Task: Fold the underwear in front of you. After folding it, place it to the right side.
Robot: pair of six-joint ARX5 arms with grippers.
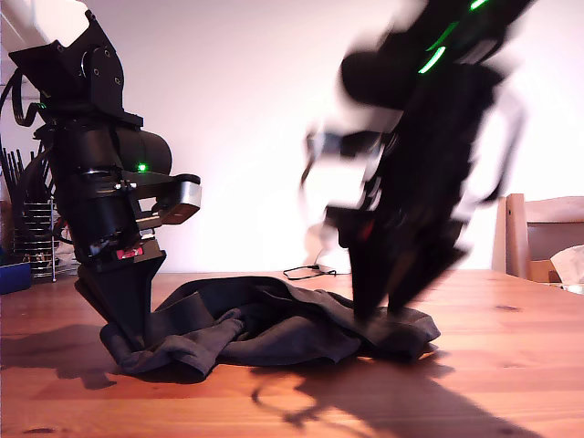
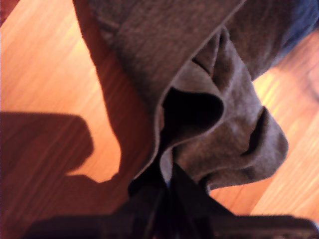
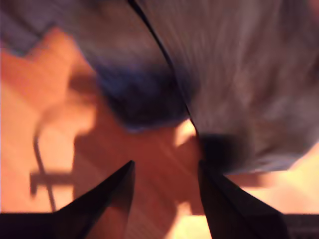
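The underwear point(image 1: 274, 324) lies crumpled in a low heap on the wooden table point(image 1: 511, 365), dark brown-black with hemmed edges. My first gripper point(image 1: 137, 342) stands at the heap's end on the exterior view's left and is shut on a bunched fold of the underwear point(image 2: 224, 124), its fingertips point(image 2: 169, 184) pinched together. My second gripper point(image 1: 379, 315), blurred by motion, points down at the heap's end on the exterior view's right. In its own view that gripper point(image 3: 167, 167) is open, with bare wood between the fingers and the underwear point(image 3: 249, 74) just beyond one tip.
A wooden chair point(image 1: 538, 237) stands behind the table at the exterior view's right, with a white object point(image 1: 570, 265) beside it. A wire rack point(image 1: 27, 237) and a blue item point(image 1: 14, 274) sit at the exterior view's left. A thin cable point(image 1: 310, 271) lies at the back.
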